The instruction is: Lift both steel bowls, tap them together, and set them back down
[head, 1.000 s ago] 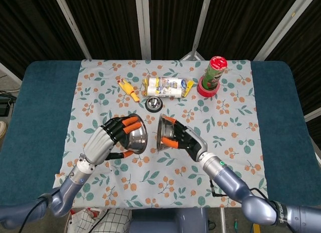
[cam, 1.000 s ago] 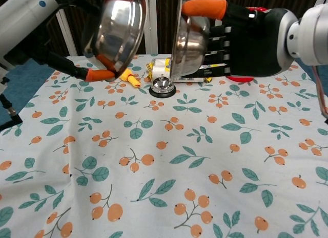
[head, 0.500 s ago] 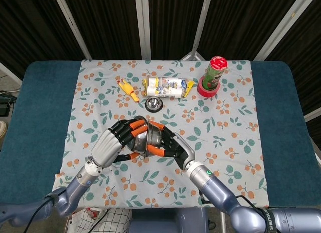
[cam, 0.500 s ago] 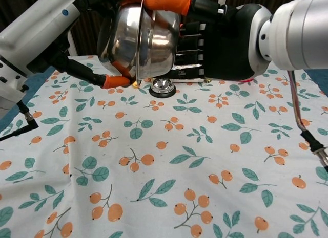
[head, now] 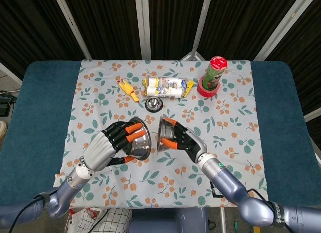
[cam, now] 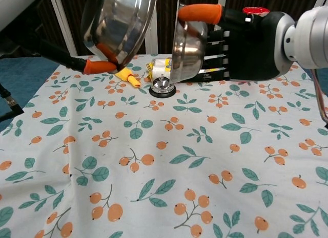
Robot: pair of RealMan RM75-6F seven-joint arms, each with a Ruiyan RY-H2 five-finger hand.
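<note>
Since half a second ago your bowls have parted again (tap done, apparently). Left hand (head: 111,145) fingers clamp the left bowl (head: 140,138), right hand (head: 183,141) fingers clamp the right bowl (head: 165,133), both aloft. Lower each level onto the desk (head: 45,107), apart.

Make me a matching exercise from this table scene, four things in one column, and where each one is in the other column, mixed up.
Things
1. Left shiny steel bowl
2. Small silver call bell on a black base
3. Yellow rubber chicken toy
4. Green snack can with a red lid

Places
A. Standing inside a red tape ring, back right
B. Lifted off the cloth in the left robot hand
C. Lying on the cloth, back left
D. On the cloth, in front of the yellow packet

Pairs: 1-B, 2-D, 3-C, 4-A
</note>
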